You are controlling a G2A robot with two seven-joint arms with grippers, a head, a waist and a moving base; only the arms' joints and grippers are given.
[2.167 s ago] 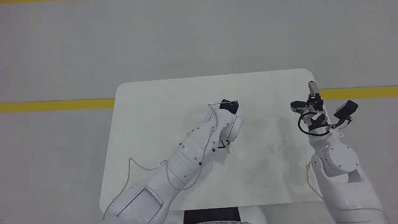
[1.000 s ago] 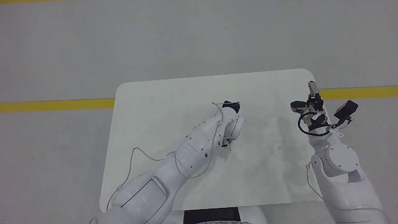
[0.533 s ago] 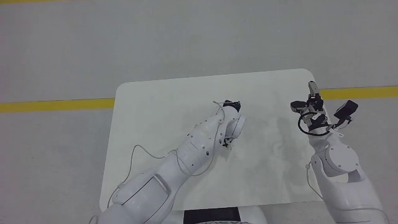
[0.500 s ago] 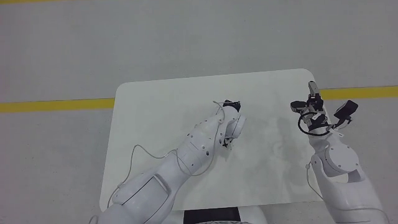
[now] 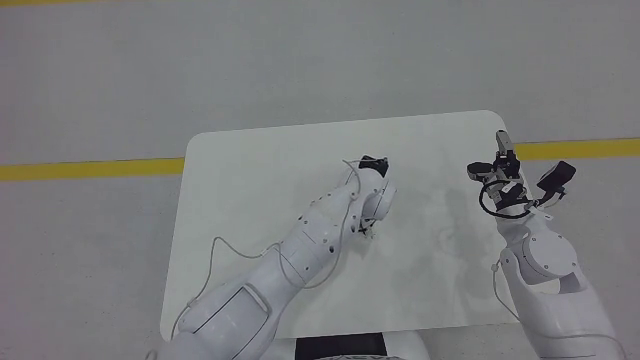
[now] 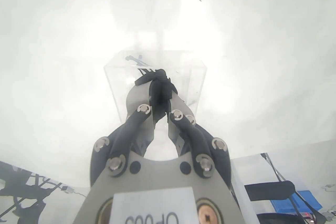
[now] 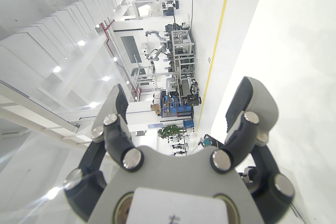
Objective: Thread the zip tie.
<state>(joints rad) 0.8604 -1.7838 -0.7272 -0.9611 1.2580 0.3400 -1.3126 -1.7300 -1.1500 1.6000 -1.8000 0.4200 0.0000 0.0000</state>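
Observation:
My left gripper point(image 5: 372, 166) sits over the middle of the white table point(image 5: 250, 190). In the left wrist view this gripper point(image 6: 160, 83) is shut on a black zip tie point(image 6: 143, 79), a short end of which sticks out past the fingertips. Right under it stands a small clear box point(image 6: 194, 72), with thin black strands point(image 6: 136, 60) at its far wall. My right gripper point(image 5: 492, 158) hangs by the table's right edge, well apart from the box. In its own view it point(image 7: 181, 101) is open, with nothing between the fingers.
The table's right edge and rounded far corner point(image 5: 497, 120) lie close to the right gripper. Bare tabletop stretches between the two arms and to the left of the left arm. A thin cable point(image 5: 215, 255) loops beside the left arm.
The left wrist has shifted and turned slightly over the middle of the table and the gripper has closed. The right arm has not moved.

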